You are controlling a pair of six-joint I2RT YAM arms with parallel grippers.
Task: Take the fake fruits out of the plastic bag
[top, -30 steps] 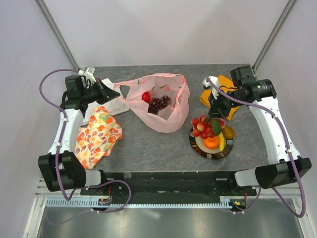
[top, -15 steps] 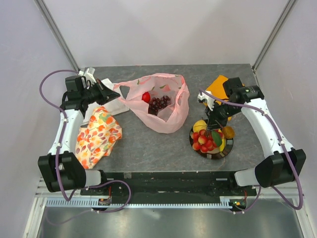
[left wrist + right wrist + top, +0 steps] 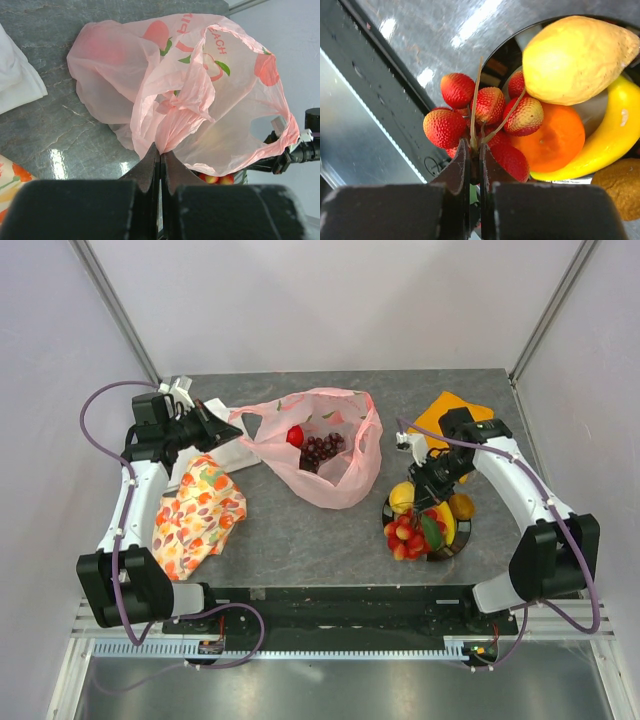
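So, biggest first: the grey stone-look table (image 3: 300,540) is boxed in by pale walls at the left, right and back. The only real open stretch is the bare strip across the near middle, between the floral cloth (image 3: 197,518) at the near left and the plate (image 3: 445,553) at the near right. That plate sits close to the near edge.

The bag (image 3: 335,485) lies at the back middle with its mouth gaping upward. One handle is drawn out to the left and the narrow end points at the near edge, so it runs roughly back-left to near-right. Inside it you can see grapes (image 3: 322,448) and a red fruit (image 3: 295,435).

A white cloth (image 3: 225,450) lies just left of the bag, and an orange cloth (image 3: 445,412) is at the back right.

The left pincer (image 3: 160,150) is clamped tight on a fold of pink plastic at the bag's left side.

The right pincer (image 3: 475,147) is pinched narrow on the stems of the berries (image 3: 487,105), over the plate's near-left rim. I can't tell if they're resting or hanging.

The plate also holds a yellow fruit (image 3: 575,57), an orange (image 3: 552,137), a banana (image 3: 610,135) and a brown one (image 3: 620,187).
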